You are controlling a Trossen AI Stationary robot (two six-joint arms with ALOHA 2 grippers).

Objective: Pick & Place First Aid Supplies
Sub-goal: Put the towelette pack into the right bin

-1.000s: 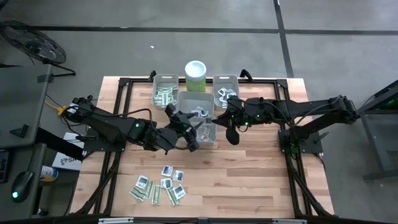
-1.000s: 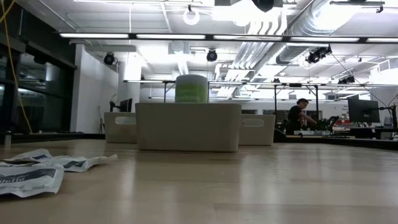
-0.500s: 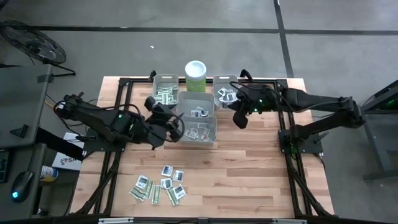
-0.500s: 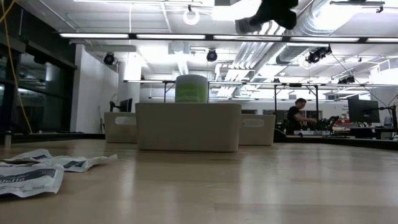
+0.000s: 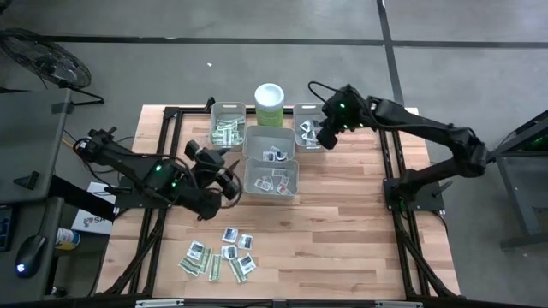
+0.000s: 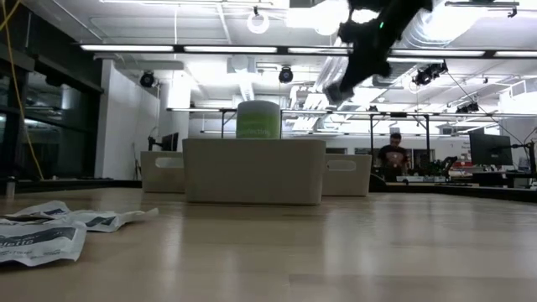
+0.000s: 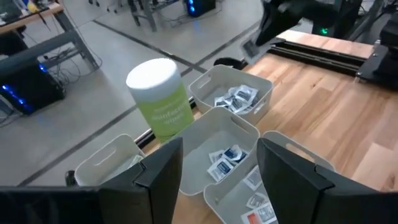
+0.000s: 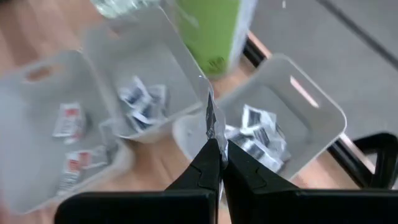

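Note:
My right gripper (image 5: 324, 137) hangs above the far right grey bin (image 5: 310, 120), shut on a thin pale packet (image 8: 209, 121) that shows edge-on. In the low view it is high over the bins (image 6: 334, 91). My left gripper (image 5: 229, 176) hovers open just left of the near centre bin (image 5: 272, 181), nothing between its fingers (image 7: 217, 180). Several loose first aid packets (image 5: 221, 254) lie flat on the wood near the table's front edge, and more lie inside the bins. My right gripper pinches the packet by one edge (image 8: 211, 142) between its two fingertips (image 8: 205, 163). The fingers slant downward from above. The packet sticks out past the fingertips and is lifted clear over the far right bin (image 8: 280, 124).
A pale green canister with a white lid (image 5: 269, 103) stands at the far edge between the bins. The far left bin (image 5: 227, 128) holds green-white strips, and the far centre bin (image 5: 270, 147) holds small printed squares. Bare wood lies to the right of the loose packets.
My right gripper has swung from over the near centre bin toward the table's far edge and now hangs above the far right bin, tipped further downward. My left gripper has drawn back from the near centre bin toward the table's left edge.

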